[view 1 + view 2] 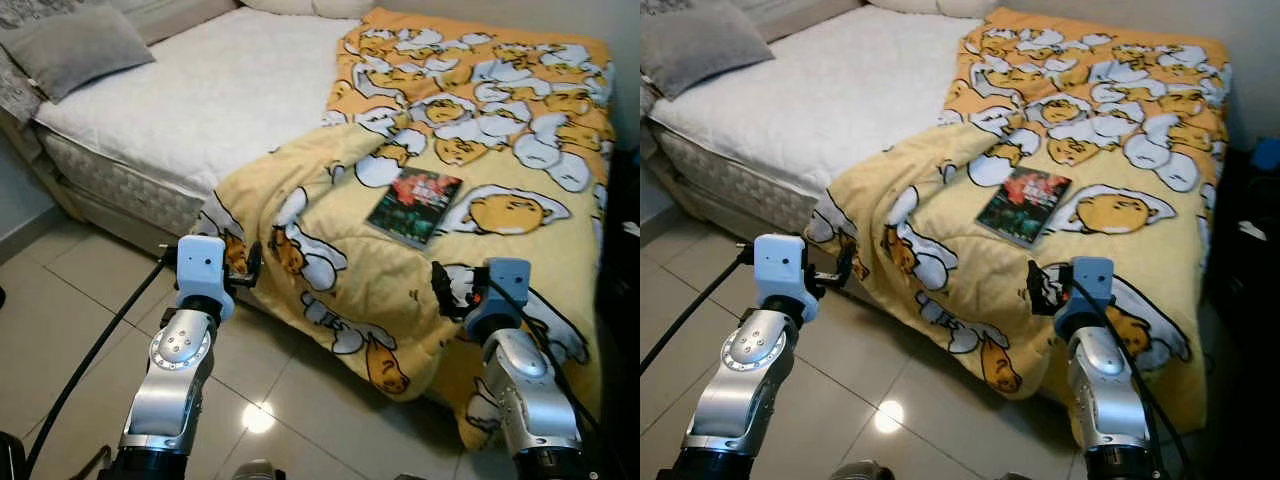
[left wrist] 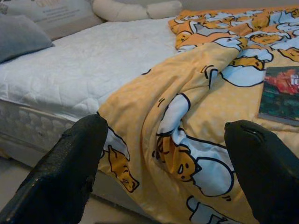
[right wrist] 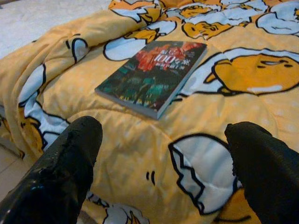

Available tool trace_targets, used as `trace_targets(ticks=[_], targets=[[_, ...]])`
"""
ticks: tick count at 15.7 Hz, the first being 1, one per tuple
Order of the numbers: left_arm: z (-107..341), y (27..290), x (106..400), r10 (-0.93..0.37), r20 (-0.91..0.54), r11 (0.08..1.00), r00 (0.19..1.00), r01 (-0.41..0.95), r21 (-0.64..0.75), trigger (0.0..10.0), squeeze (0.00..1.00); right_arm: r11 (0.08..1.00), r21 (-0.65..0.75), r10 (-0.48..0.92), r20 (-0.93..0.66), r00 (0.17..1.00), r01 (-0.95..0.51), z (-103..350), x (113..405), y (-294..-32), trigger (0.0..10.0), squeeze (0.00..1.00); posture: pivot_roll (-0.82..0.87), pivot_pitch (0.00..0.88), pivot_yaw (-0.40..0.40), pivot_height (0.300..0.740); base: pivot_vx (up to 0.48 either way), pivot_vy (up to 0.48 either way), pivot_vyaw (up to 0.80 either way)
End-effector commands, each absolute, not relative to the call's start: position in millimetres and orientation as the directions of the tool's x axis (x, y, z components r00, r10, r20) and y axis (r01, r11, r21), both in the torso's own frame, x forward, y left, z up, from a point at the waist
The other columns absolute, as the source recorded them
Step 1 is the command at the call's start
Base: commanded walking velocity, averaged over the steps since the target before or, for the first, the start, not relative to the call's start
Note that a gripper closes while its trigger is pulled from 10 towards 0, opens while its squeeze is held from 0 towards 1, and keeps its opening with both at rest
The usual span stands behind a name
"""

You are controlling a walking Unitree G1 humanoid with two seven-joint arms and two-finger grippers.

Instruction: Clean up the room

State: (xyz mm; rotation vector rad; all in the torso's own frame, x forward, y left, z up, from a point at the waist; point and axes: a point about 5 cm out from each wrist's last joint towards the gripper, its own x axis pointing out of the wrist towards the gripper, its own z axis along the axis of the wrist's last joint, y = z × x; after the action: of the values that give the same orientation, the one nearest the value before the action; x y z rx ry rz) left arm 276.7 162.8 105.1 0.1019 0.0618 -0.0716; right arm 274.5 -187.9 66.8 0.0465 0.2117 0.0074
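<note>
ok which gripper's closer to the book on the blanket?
Right. The right gripper is open, just short of the book at the yellow blanket's near edge. The left gripper, also open, sits off toward the blanket's hanging corner, farther from it.

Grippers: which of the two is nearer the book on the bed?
The right gripper: the book lies on the yellow blanket just ahead of it.

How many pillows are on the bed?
2 that I can see. A grey pillow lies at the head of the mattress on the robot's left, and a long cream pillow lies along the far end. More could be beyond the picture's edge.
</note>
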Motion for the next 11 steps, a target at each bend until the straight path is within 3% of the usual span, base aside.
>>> trace_targets(ticks=[1, 11], targets=[[103.5, 166.2, 276.3, -0.068, -0.067, 0.991, 0.995, 0.075, 0.109, 10.0, 0.82, 0.998, 0.059, 0.027, -0.202, 0.979, -0.016, 70.1, 277.1, -182.0, 10.0, 0.0, 0.05, 0.05, 0.056, 0.74, 0.0, 0.0, 0.0], [103.7, 163.3, 278.1, -0.085, -0.052, 0.992, 0.995, 0.089, 0.085, 10.0, 0.83, 0.998, 0.064, 0.034, -0.175, 0.984, -0.024, 75.1, 279.5, -180.3, 10.0, 0.0, 0.04, 0.042, 0.054, 0.74, 0.36, 0.0, 0.0]])
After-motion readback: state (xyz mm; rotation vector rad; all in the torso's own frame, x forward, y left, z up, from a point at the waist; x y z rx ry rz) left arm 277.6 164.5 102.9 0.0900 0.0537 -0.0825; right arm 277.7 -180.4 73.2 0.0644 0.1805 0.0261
